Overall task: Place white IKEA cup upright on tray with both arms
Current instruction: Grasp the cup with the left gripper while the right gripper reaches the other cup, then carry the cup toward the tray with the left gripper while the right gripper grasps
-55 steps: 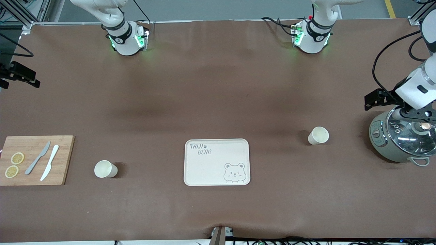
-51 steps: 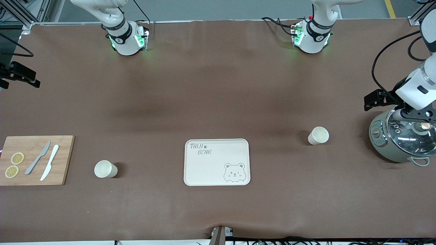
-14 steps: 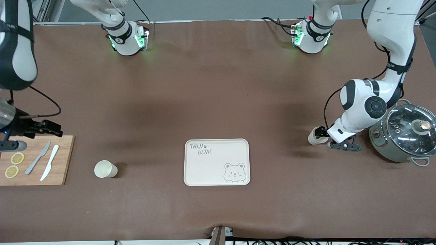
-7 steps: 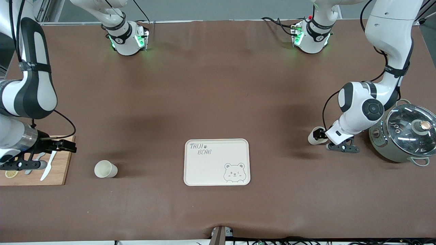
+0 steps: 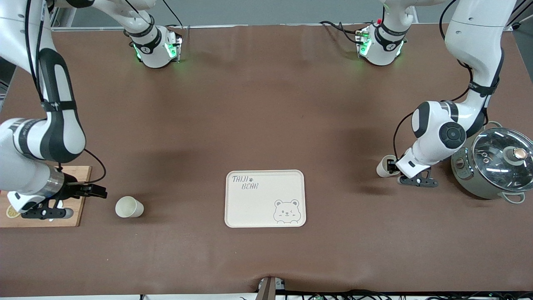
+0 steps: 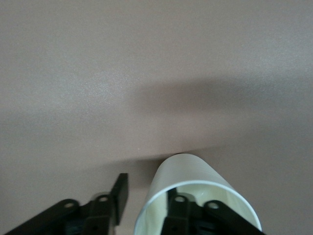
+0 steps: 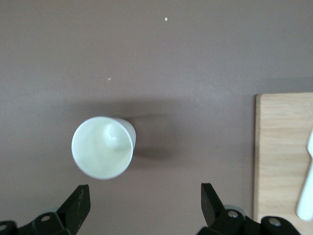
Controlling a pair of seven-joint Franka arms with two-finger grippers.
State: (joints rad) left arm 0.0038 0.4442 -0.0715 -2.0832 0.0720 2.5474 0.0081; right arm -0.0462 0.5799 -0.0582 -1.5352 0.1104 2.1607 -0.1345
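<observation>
Two white cups stand mouth up on the brown table. One cup (image 5: 384, 167) is toward the left arm's end, beside the pot. My left gripper (image 5: 390, 168) is closing on it. In the left wrist view this cup (image 6: 188, 171) has one finger (image 6: 180, 208) inside its mouth and the other finger (image 6: 120, 191) outside its wall. The other cup (image 5: 129, 207) stands toward the right arm's end. My right gripper (image 5: 96, 194) is open and empty, well above the table between the cutting board and that cup. In the right wrist view the cup (image 7: 102, 147) lies ahead of the gripper (image 7: 144, 203). The cream bear tray (image 5: 258, 206) is empty at mid-table.
A wooden cutting board (image 5: 79, 210) lies at the right arm's end, mostly covered by that arm; its edge (image 7: 281, 156) and a white knife (image 7: 307, 196) show in the right wrist view. A grey pot with a glass lid (image 5: 495, 166) stands at the left arm's end.
Both arms swung in from the table's ends and came down. The left gripper reached the cup by the pot and one finger entered it. The right gripper moved over the board toward the other cup.
</observation>
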